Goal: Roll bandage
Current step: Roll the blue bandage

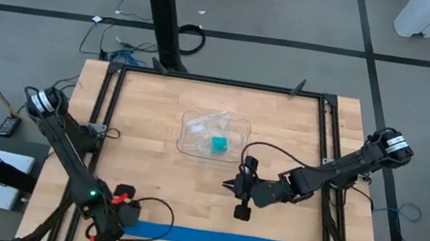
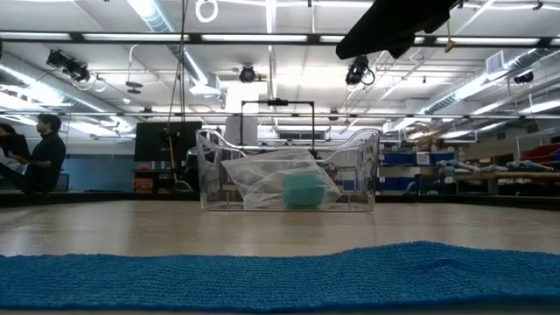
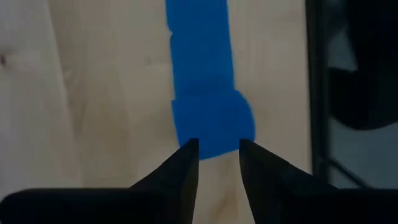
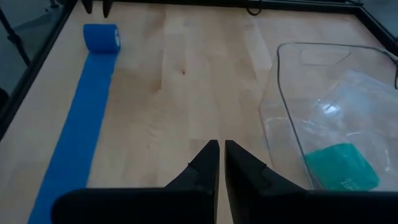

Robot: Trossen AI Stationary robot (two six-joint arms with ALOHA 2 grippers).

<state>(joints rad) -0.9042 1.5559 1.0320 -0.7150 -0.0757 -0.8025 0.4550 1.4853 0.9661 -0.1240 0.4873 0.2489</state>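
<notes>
at the far left of the wooden slatted table point(image 1: 154, 119) we see the left arm reaching to the near left corner, where the left gripper point(image 3: 217, 149) hangs low over the rolled-up end of the bright blue soft fabric bandage point(image 1: 208, 239). from the left wrist view its two dark fingers point(image 3: 183, 165) are spread a little apart, their tips right at the edge of the small blue roll with a narrow gap between them — we cannot tell whether they touch the fabric.

moving right, the bandage lies flat along the near edge of the table as a long narrow strip, running from the roll at its left end out to a square-cut right end. in the right wrist view the roll point(image 4: 101, 37) stands as a short cylinder with the strip unrolled away from it.

farther back, about mid-table, sits the clear plastic tray point(image 1: 240, 129), and inside it a crumpled clear plastic bag point(image 2: 262, 175) holding a small teal-green square block point(image 1: 219, 145).

just right of the tray and nearer to us, the right gripper point(image 4: 219, 155) hovers over bare wood between the tray and the strip, well apart from the bandage — its fingers are pressed nearly together, holding nothing. the right arm stretches back to the table's right edge.
</notes>
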